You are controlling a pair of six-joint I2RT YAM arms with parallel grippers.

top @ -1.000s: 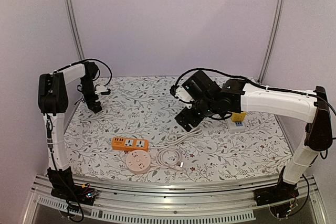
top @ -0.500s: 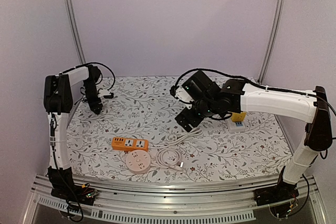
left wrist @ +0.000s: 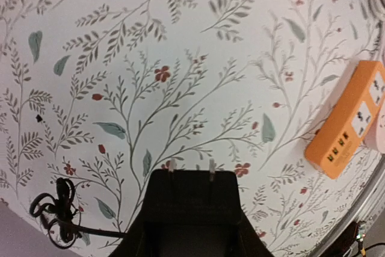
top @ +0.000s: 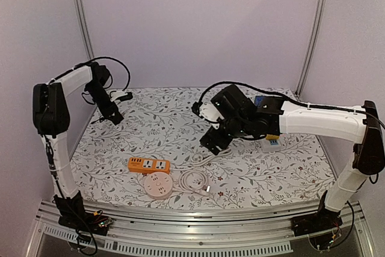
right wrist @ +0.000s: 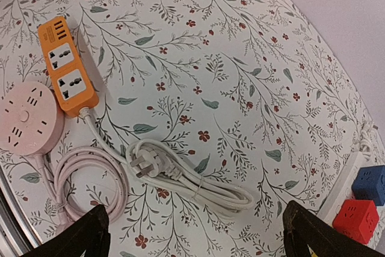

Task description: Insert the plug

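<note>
- Left claw (top: 112, 115) has just narrowed from wide. My left wrist view shows it closed on the black plug (left wrist: 191, 200), whose two metal prongs (left wrist: 212, 165) point forward past the tips.
- Since a second ago the left arm has swung its elbow outward, while the claw stays over the far left of the desk (top: 168, 118). The plug seems to hang well above the floral cloth, though I cannot tell for certain.
- A thin black cord (left wrist: 51, 221) curls beside the plug.
- An orange power strip (left wrist: 349, 124) lies well apart from the plug, near the front edge, just beside a round pink socket hub (top: 160, 185).
- The right claw (right wrist: 195, 209) remains wide and empty. It hovers over a coiled white cable ending in a white plug (right wrist: 147, 164), and has drifted slightly nearer to it.
- My reading: the grasp looks done. What remains is carrying the black plug to the orange strip and lining up the prongs.
</note>
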